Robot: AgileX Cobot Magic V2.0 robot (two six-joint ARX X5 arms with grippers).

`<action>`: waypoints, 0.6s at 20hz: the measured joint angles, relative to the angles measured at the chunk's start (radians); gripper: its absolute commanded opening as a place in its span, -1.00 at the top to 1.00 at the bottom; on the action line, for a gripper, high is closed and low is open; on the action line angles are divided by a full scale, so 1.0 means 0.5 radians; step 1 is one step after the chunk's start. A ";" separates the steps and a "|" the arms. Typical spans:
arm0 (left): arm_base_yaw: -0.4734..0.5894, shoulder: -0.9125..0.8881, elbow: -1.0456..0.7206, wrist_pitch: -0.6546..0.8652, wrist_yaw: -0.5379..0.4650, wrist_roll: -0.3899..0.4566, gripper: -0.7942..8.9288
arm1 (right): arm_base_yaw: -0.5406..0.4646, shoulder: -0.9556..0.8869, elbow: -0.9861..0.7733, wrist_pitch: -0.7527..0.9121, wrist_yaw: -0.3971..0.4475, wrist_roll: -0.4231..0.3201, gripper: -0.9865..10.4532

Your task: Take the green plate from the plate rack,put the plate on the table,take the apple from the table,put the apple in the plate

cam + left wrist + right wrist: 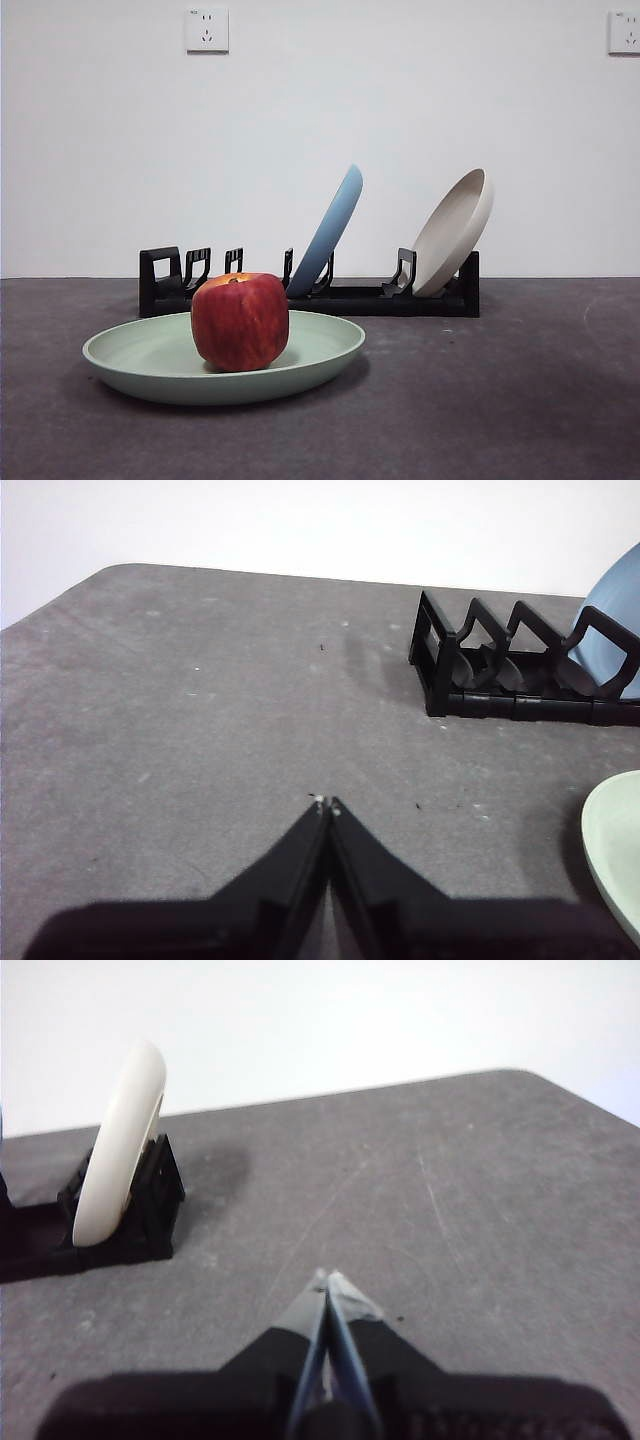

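Apple (239, 321) sits upright, stem up, in green plate (160, 362) on dark grey surface (520, 400), white wall behind; L gripper (326, 804) & R gripper (326, 1278) fingers clenched, empty.

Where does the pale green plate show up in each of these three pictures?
Front view: the green plate lies on the table, holding the apple, ahead of the plate rack.
Left wrist view: only its rim at the edge.
Right wrist view: not in it.
Shared landmark: the plate rack.

Bare table (540, 400) right of green plate (130, 362).
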 measured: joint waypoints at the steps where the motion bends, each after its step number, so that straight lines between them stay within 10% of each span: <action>1: 0.000 0.000 0.000 0.000 0.000 0.000 0.84 | 0.000 -0.026 -0.064 0.084 -0.014 0.000 0.86; 12: 0.000 0.000 0.000 0.000 0.000 0.000 0.84 | 0.000 -0.160 -0.230 0.002 -0.269 -0.003 0.86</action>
